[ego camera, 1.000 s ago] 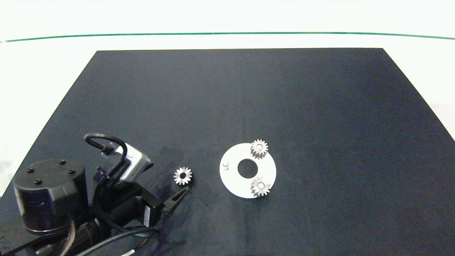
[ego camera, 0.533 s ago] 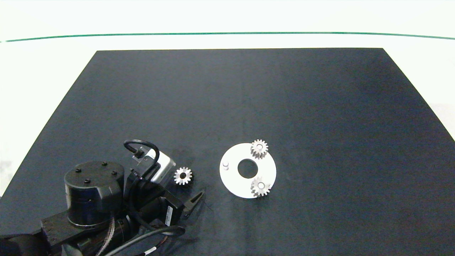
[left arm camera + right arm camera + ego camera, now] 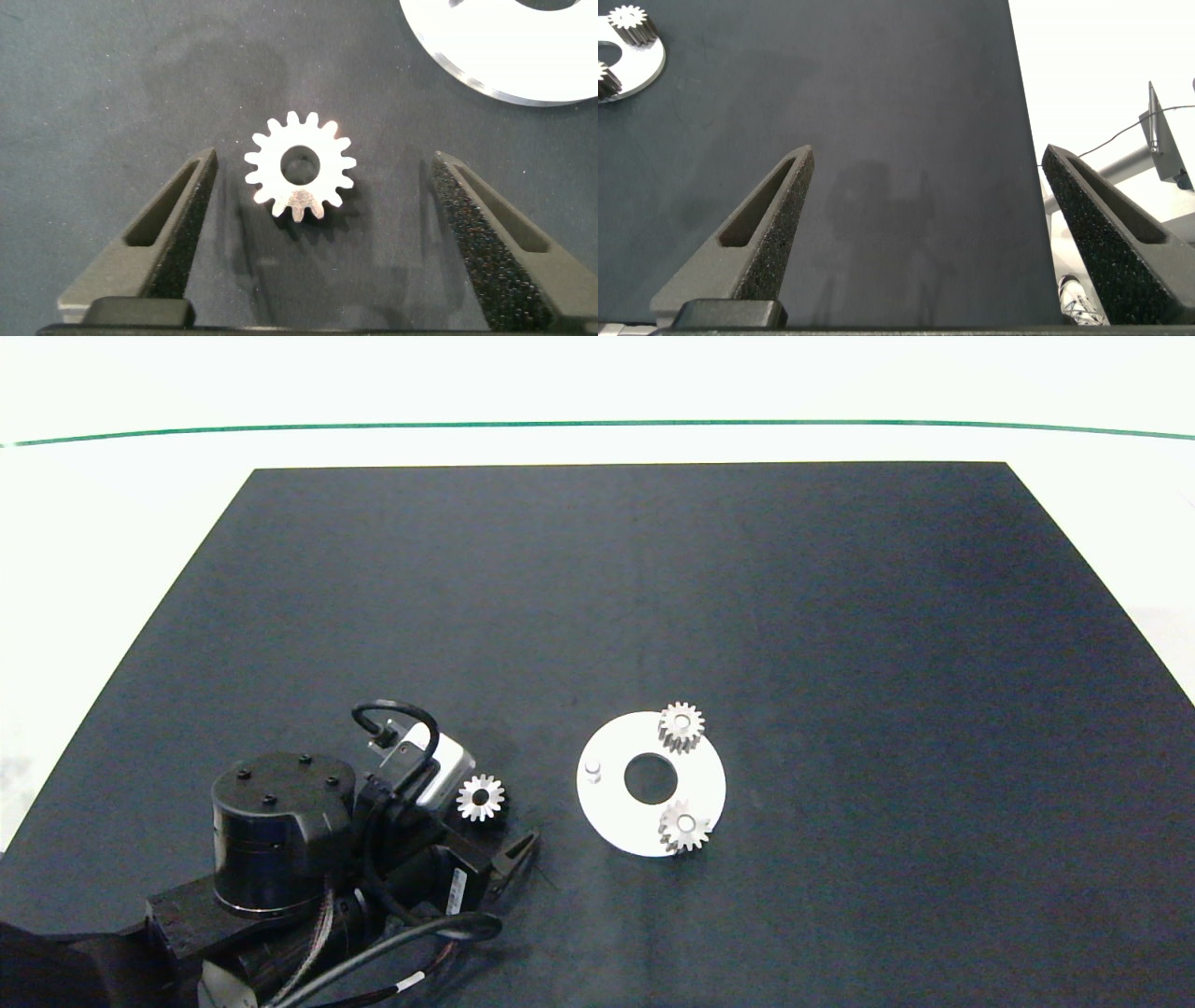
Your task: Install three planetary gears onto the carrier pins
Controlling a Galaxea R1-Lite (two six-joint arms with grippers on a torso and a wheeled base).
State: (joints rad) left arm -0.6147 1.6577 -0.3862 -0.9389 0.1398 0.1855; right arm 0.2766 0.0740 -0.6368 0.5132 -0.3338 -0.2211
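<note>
In the head view, the flat white round carrier disc with a large centre hole [image 3: 651, 784] lies on the dark matte table [image 3: 653, 597] a little below and right of the frame's centre, and two of the small silver-grey toothed planetary gears are already seated on its pins: one at the disc's upper edge [image 3: 681, 726] and one at its lower edge [image 3: 684, 826]. The third short white cylindrical carrier pin [image 3: 593, 770] stands bare at the disc's left side, so two thirds of the job looks done and one placement is left. The remaining loose silver-grey gear [image 3: 481, 798] lies flat on the table left of the disc, apart from it, with the dark left arm's grey two-fingered left gripper [image 3: 495, 831] reaching in from the lower left corner. In the left wrist view, that gear [image 3: 300, 177] sits between the two spread fingers, touching neither (the jaws are wide open, with clear gaps on both sides), and an arc of the white disc [image 3: 505, 47] shows in the upper right corner. In the right wrist view, the right gripper [image 3: 934, 233] hangs over bare table with its jaws open and empty, the disc [image 3: 631, 51] and its two gears far off in the upper left corner; this arm appears idle.
</note>
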